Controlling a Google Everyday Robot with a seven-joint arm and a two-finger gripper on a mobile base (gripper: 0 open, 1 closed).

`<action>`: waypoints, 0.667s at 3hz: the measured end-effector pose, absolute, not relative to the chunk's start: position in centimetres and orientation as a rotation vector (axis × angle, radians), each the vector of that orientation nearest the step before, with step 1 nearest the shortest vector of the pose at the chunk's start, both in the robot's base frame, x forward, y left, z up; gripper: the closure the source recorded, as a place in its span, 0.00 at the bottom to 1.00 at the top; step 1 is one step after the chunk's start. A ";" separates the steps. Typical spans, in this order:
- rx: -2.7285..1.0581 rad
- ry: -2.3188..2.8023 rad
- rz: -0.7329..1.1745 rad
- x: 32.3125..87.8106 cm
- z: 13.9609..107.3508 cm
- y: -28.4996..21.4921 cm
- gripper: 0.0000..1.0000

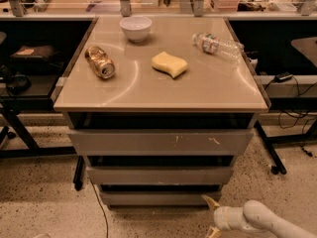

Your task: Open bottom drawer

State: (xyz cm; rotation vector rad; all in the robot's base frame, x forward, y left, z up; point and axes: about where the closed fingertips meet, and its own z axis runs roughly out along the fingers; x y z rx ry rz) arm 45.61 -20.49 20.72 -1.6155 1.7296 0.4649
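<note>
We judge this the approach step. The bottom drawer (158, 198) sits shut at six o'clock, lowest of three. Our gripper (210, 215), its claw spread, hovers near the drawer's right end, at five o'clock. Next we must hook the panel's edge and pull toward six.

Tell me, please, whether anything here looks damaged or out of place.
The can and water bottle lie on their sides on the tabletop; white scratches mark the top drawer front. The gripper sits open near the bottom drawer.
</note>
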 end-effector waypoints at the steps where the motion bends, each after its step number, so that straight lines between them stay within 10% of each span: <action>1: -1.623 1.715 0.369 48.1 19.8 -19.9 0.00; 2: -1.637 1.687 0.266 50.7 19.6 -19.2 0.00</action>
